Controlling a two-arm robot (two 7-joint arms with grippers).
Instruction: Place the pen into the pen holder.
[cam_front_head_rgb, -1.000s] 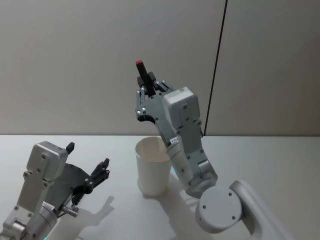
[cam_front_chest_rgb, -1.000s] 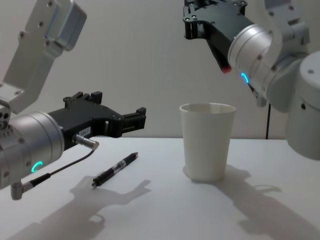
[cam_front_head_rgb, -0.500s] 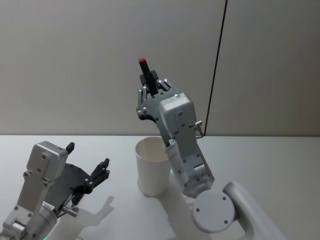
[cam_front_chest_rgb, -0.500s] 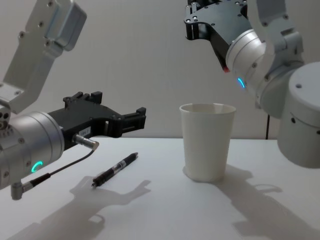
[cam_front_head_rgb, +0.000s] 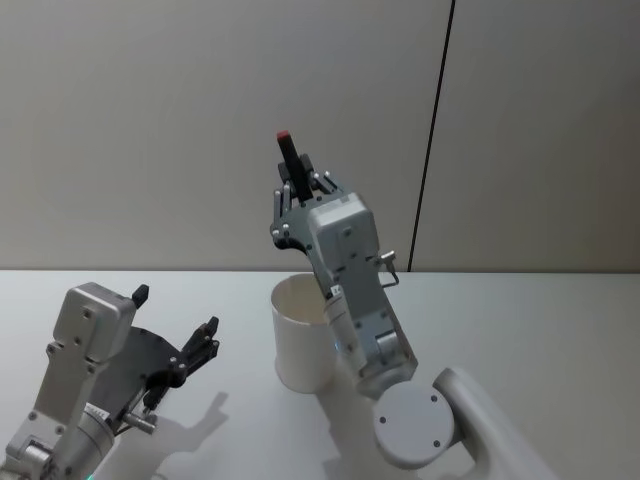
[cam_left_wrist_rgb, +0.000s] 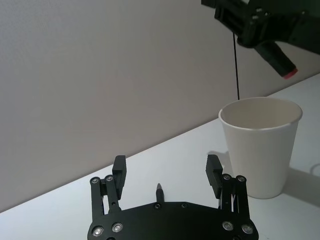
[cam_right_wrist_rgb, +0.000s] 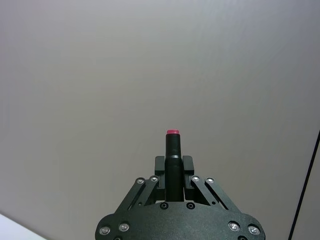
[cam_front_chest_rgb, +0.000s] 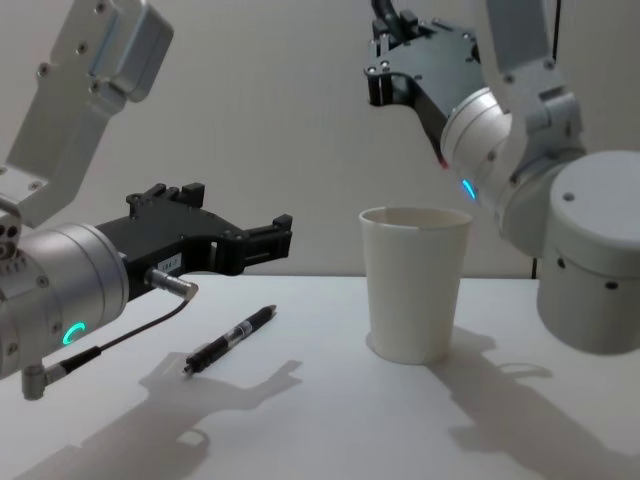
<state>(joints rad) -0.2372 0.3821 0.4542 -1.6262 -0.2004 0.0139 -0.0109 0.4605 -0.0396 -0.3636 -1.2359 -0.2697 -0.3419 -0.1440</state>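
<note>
We see right tool (cam_front_head_rgb: 297, 188) clamped on red-tipped pen (cam_front_head_rgb: 290, 158), above cup (cam_front_chest_rgb: 413, 290) rim, pen slanted, red end toward cup. Left tool (cam_left_wrist_rgb: 166, 165) wide open, empty, over second pen (cam_front_chest_rgb: 230, 340) on table (cam_front_chest_rgb: 330, 420).

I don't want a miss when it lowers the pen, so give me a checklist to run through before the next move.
1. Right gripper shut on the red-ended pen: ok.
2. Pen holder upright, mouth open: ok.
3. Pen held higher than the holder's rim: ok.
4. Pen vertical: not ok, it is tilted.
5. Pen centred over the mouth: cannot tell.
6. Left gripper open, apart from the holder, near the second pen lying on the table: ok.
</note>
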